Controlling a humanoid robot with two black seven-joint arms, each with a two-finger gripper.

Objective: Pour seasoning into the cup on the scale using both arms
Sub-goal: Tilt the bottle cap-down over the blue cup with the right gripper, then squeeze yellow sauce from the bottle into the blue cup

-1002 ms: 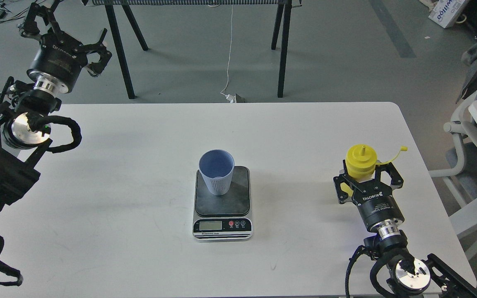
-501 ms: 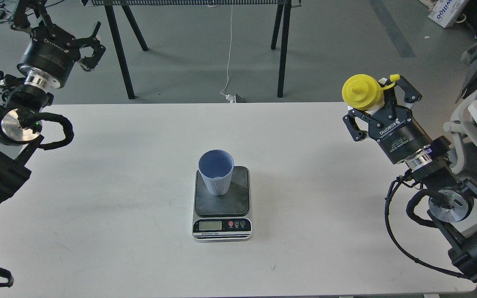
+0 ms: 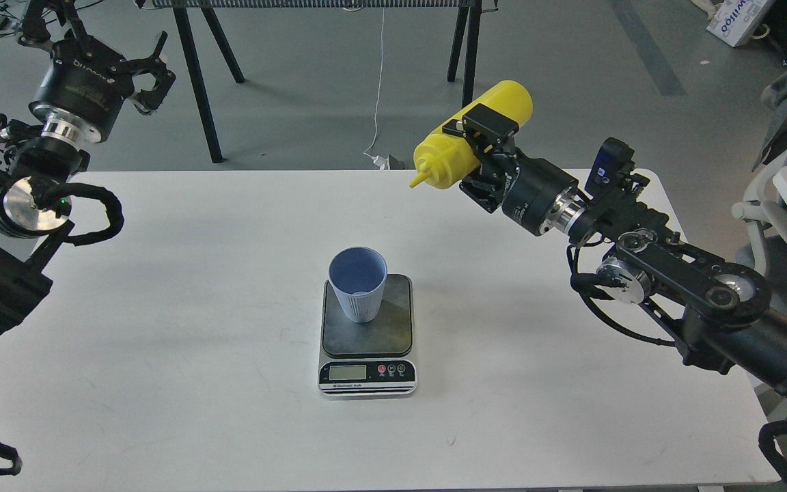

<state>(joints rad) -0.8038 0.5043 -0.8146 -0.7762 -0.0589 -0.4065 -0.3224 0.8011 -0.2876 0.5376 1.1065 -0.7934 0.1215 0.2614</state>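
- Seasoning bottle (image 3: pixel 468 140) clamped in right end effector (image 3: pixel 486 147), long axis tilted, nozzle pointed down-left, toward cup (image 3: pixel 358 283) on scale (image 3: pixel 367 335).
- Left end effector (image 3: pixel 144 75) held with fingers spread apart, nothing gripped.

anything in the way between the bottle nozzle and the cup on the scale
Nothing visible. The right gripper holds the yellow seasoning bottle tilted, nozzle pointing down-left, up and to the right of the blue cup on the scale. Only bare white table shows between them. The left gripper is far off at the left.

Single head view, high, angled forward and down over the table (image 3: pixel 229 424), floor beyond.
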